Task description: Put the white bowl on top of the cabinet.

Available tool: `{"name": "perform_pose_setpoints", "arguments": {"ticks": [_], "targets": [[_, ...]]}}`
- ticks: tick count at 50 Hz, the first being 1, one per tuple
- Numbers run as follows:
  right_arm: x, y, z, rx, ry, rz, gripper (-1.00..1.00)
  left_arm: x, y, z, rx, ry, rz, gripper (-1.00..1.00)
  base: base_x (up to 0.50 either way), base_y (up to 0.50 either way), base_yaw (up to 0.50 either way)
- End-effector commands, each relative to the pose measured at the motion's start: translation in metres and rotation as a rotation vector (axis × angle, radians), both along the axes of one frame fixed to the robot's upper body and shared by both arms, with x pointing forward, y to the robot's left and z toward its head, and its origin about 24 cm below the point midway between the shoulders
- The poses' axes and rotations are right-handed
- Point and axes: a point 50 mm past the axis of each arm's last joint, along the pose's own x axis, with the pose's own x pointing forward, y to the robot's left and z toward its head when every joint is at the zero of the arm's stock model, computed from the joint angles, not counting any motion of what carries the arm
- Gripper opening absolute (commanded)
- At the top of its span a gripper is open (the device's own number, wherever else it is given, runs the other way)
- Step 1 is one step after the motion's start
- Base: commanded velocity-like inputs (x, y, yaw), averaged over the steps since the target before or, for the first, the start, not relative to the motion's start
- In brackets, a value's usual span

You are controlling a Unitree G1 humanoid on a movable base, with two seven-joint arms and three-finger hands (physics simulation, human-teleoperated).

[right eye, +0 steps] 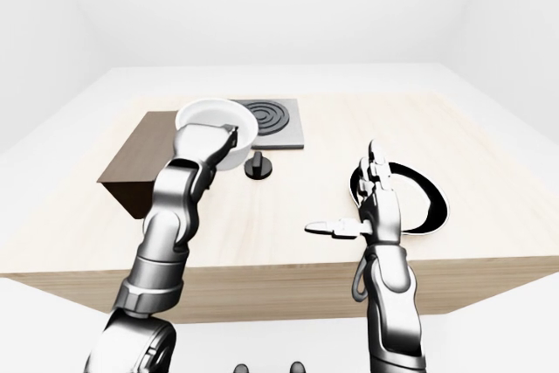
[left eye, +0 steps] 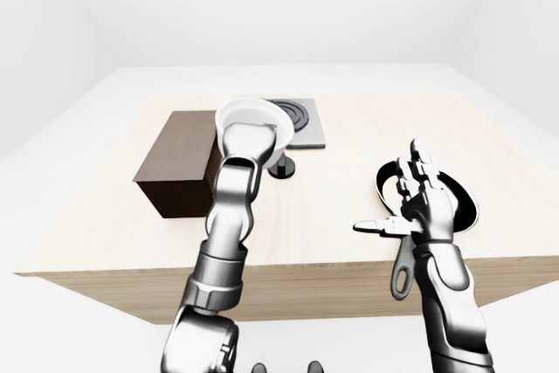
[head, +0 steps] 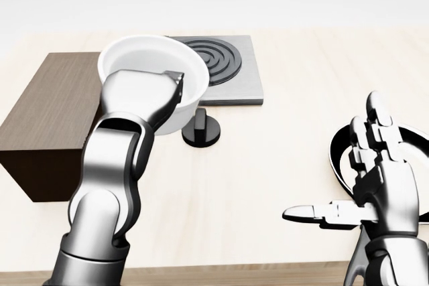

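Left hand [head: 144, 92] fingers hidden inside bowl [head: 153, 58]

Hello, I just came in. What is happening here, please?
The left robot hand holds a white bowl up off the table, near the right end of the brown cabinet. The bowl is not on the cabinet yet. A small black knob stands on the table beside the stove plate. The right robot hand is open over a black pan.
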Motion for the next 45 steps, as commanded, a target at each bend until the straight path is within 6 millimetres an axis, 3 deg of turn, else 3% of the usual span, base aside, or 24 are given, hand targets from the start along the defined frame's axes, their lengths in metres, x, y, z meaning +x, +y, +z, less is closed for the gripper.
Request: {"name": "perform_pose_setpoints", "arguments": {"ticks": [1, 19, 30, 45], "targets": [[-0.001, 0.002, -0.002, -0.003, 0.007, 0.006, 1.0, 0.0, 0.01, 0.022, 0.026, -0.09, 0.04, -1.0, 0.0, 0.0, 0.0], [-0.001, 0.005, -0.005, -0.008, 0.023, 0.013, 1.0, -0.008, 0.049, 0.046, 0.072, -0.146, 0.188, -1.0, 0.0, 0.0, 0.0], [-0.004, 0.008, -0.007, -0.013, 0.032, 0.024, 1.0, 0.009, 0.071, 0.045, 0.028, -0.109, 0.184, -1.0, 0.0, 0.0, 0.0], [-0.003, 0.01, -0.009, -0.015, 0.039, 0.028, 1.0, 0.012, 0.099, 0.051, 0.037, -0.118, 0.232, -1.0, 0.0, 0.0, 0.0]]}}
